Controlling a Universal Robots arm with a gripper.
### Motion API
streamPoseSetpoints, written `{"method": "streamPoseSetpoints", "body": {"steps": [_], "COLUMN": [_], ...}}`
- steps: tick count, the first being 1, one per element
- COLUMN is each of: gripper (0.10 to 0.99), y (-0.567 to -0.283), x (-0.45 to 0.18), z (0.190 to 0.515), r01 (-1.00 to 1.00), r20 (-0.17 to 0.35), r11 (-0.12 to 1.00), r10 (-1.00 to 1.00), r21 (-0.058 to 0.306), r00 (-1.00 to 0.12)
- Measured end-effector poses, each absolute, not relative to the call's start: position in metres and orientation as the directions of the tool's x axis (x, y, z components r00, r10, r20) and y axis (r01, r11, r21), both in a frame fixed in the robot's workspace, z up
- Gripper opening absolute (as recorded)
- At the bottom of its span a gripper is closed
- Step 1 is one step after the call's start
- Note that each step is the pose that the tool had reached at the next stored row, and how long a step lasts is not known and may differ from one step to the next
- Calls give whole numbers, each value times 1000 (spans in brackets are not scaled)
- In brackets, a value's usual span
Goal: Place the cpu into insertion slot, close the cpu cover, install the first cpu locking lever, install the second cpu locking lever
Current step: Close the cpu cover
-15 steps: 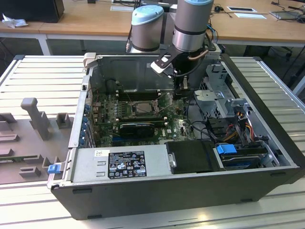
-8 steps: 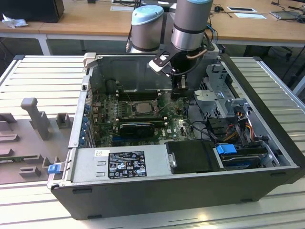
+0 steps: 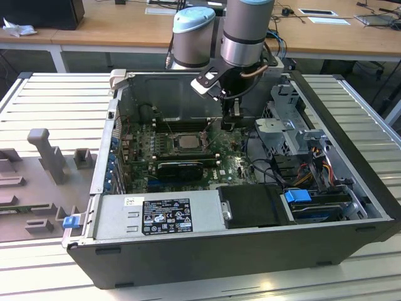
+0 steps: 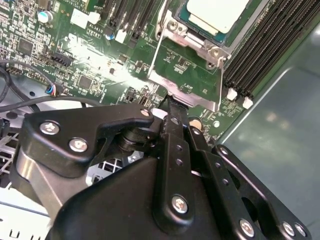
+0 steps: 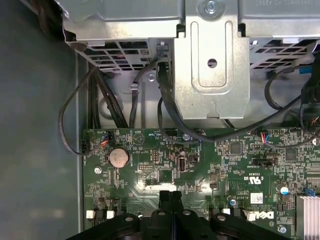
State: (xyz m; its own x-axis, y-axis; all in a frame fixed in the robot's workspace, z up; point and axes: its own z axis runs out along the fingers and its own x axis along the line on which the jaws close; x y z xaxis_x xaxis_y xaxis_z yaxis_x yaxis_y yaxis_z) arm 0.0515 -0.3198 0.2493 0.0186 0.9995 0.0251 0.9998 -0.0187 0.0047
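Observation:
The cpu (image 3: 186, 142) lies flat in the insertion slot (image 3: 170, 143) of the green motherboard, its pale face (image 4: 217, 12) upward. The silvery cpu cover (image 4: 197, 44) frames the chip and looks folded down over it. A thin metal locking lever (image 4: 156, 52) runs along the socket's side and bends round a patch of green board. My gripper (image 3: 233, 118) hangs over the board just to the exterior view's right of the socket. Its black fingers (image 5: 164, 200) are pressed together, shut, with nothing seen between them. The fingertips (image 4: 172, 106) sit right beside the lever's bend; contact is unclear.
Black memory slots (image 4: 260, 55) flank the socket. A long black card (image 3: 180, 168) lies nearer the camera, then the power supply (image 3: 160, 216). A metal drive cage (image 3: 288, 128) and black cables (image 5: 165, 100) crowd the exterior view's right. Grey fixtures (image 3: 47, 153) stand outside the case.

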Motion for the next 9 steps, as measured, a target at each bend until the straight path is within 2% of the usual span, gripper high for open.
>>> {"method": "streamPoseSetpoints", "body": {"steps": [9], "gripper": [106], "y": [-320], "x": [45], "z": [249], "r01": [1000], "r20": [25], "r11": [-19], "r10": [1000], "r21": [5], "r00": [19]}}
